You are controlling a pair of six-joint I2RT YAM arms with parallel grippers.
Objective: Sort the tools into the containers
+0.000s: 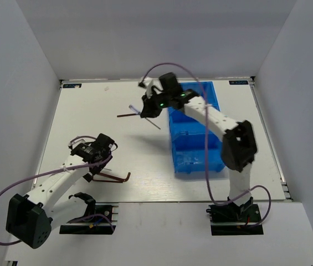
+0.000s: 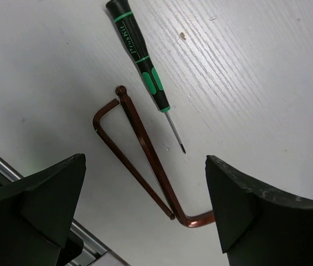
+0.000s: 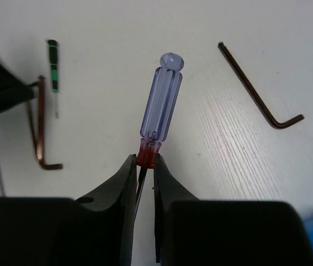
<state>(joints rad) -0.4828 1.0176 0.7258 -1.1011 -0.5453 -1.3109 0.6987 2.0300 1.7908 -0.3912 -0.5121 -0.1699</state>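
My right gripper (image 3: 145, 159) is shut on the red collar of a clear blue-handled screwdriver (image 3: 162, 97) and holds it above the table, left of the blue bin (image 1: 214, 100); it also shows in the top view (image 1: 144, 113). My left gripper (image 2: 145, 160) is open, with its jaws on either side of two overlapping brown hex keys (image 2: 145, 155), which also show in the top view (image 1: 117, 178). A green-black screwdriver (image 2: 139, 50) lies just beyond them. Another hex key (image 3: 256, 94) lies alone on the table (image 1: 126, 115). No pliers show.
The blue bin has three compartments and stands at the right of the white table (image 1: 90, 111), under the right arm. Grey walls enclose the table on three sides. The table's metal edge rail (image 2: 1, 163) runs near my left gripper.
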